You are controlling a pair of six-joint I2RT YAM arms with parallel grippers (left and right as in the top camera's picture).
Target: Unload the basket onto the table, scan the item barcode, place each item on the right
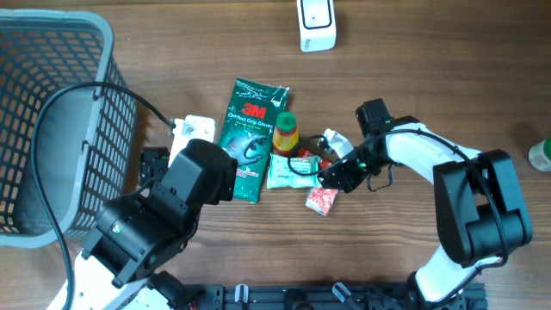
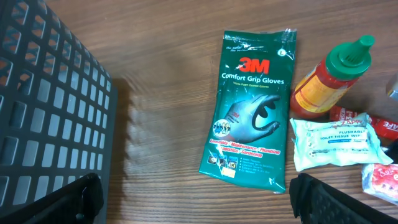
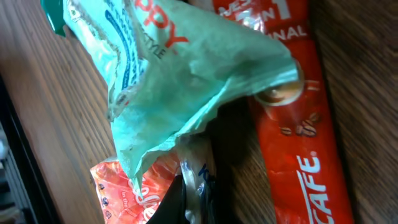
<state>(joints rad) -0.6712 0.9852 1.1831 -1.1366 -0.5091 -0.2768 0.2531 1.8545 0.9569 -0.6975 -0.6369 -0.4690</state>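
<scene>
Overhead: right end effector (image 1: 328,178) amid packets (image 1: 281,173)

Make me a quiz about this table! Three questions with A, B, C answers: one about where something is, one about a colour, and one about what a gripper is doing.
1. Where is the grey basket?
A. On the robot's left
B. On the robot's right
C. Right in the middle

2. What colour is the cap of the sauce bottle?
A. Red
B. Green
C. Blue

3. What is the left gripper doing?
A. Squeezing the bottle
B. Shut on a packet
C. Open, holding nothing

Answers:
1 A, it fills the far left side.
2 B, the cap is green above an orange body.
3 C, its fingers stand wide apart with nothing between.
</scene>
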